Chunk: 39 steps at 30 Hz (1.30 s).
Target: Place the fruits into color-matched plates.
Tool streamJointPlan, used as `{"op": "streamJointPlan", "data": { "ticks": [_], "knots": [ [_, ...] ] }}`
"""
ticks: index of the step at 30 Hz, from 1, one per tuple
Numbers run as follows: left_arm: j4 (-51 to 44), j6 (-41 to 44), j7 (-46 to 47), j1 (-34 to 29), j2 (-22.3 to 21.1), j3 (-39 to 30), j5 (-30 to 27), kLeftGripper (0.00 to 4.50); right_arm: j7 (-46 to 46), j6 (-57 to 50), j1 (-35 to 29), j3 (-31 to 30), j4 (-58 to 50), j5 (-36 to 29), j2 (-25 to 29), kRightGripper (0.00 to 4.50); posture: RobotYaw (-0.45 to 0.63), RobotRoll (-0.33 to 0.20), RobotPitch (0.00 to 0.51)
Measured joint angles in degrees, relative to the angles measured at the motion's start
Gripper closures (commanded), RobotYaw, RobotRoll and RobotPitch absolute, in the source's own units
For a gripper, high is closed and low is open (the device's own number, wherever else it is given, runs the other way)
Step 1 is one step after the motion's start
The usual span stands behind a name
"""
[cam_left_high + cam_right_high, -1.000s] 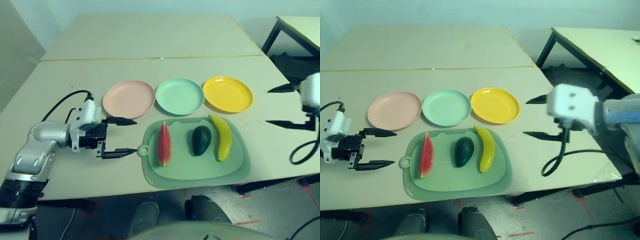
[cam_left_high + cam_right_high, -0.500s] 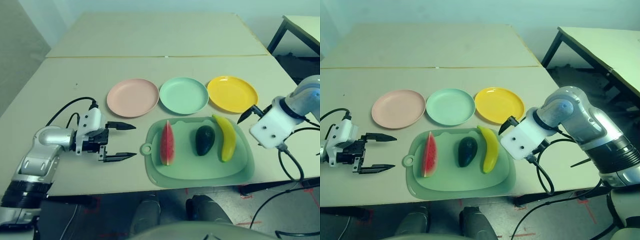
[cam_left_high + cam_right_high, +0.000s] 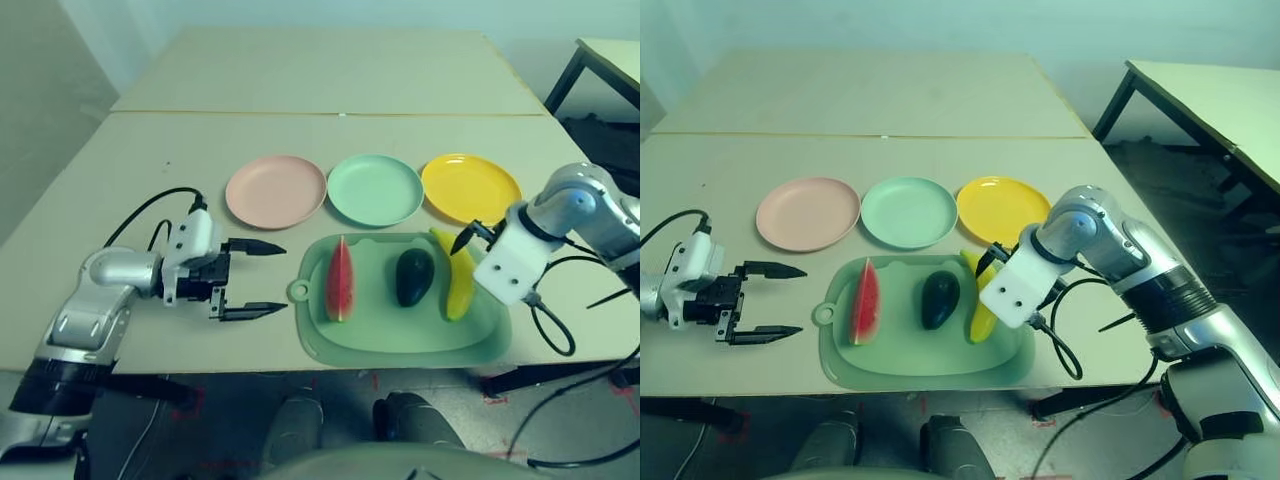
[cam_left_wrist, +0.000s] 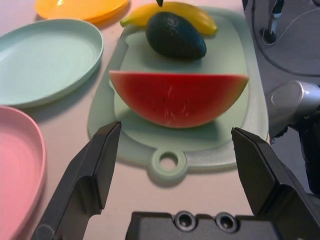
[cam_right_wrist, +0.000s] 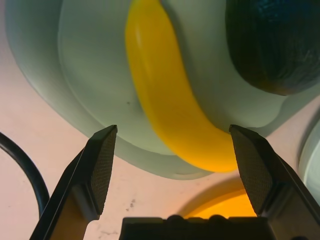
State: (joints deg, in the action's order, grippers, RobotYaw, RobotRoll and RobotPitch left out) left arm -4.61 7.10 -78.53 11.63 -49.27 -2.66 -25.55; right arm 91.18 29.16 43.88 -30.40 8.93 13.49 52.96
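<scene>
On a green mat (image 3: pixel 400 335) lie a red watermelon wedge (image 3: pixel 339 279), a dark avocado (image 3: pixel 413 277) and a yellow banana (image 3: pixel 460 292), side by side. Behind the mat stand a pink plate (image 3: pixel 276 191), a mint green plate (image 3: pixel 375 189) and a yellow plate (image 3: pixel 471 187), all bare. My right gripper (image 5: pixel 172 131) hovers open just over the banana, one finger on each side of it. Left of the mat's handle hole, my left gripper (image 3: pixel 284 278) is open just above the table and points at the watermelon (image 4: pixel 177 97).
A black cable (image 3: pixel 548 330) loops from the right wrist near the table's front right edge. Another cable (image 3: pixel 150 205) trails behind the left wrist. A second table (image 3: pixel 1210 90) stands off to the right. Bare tabletop stretches behind the plates.
The right arm has swung in from the table's right edge and come down over the banana, fingers open. The left gripper has stayed put; the camera has shifted slightly.
</scene>
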Motion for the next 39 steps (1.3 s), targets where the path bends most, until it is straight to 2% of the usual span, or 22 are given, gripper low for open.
{"op": "streamJointPlan", "data": {
  "ticks": [11,15,20,30,35,39],
  "knots": [
    [-2.47,4.41,0.54,3.90,-0.34,0.01,-1.45,0.03,-0.52,-0.66,-1.46,-0.16,-1.32,2.28,-1.63,0.00,0.08,0.000,0.088],
    [-2.72,4.35,0.69,2.95,-0.49,0.00,-1.25,0.00,-0.88,-0.26,-2.13,-0.83,-0.13,3.73,-2.51,0.95,0.09,0.000,0.091],
    [-3.71,4.35,1.12,2.65,-0.95,-0.03,-1.23,0.00,-0.45,0.44,-2.35,-1.92,1.71,5.01,-2.38,2.84,0.09,0.000,0.091],
    [-3.72,3.81,1.13,2.18,-1.58,-0.20,-1.07,0.00,1.17,-0.30,-1.26,-2.05,5.36,4.97,0.31,2.91,0.08,0.000,0.082],
    [-2.87,4.03,2.03,3.21,-1.18,-0.39,-1.38,0.00,0.81,-1.02,7.51,-1.91,12.17,5.66,-0.98,2.91,0.07,0.000,0.075],
    [-1.98,5.44,3.38,4.24,-0.55,-0.95,-2.04,0.00,-3.33,1.26,15.69,-1.98,23.12,9.63,-4.26,2.91,0.08,0.000,0.070]
  ]
}}
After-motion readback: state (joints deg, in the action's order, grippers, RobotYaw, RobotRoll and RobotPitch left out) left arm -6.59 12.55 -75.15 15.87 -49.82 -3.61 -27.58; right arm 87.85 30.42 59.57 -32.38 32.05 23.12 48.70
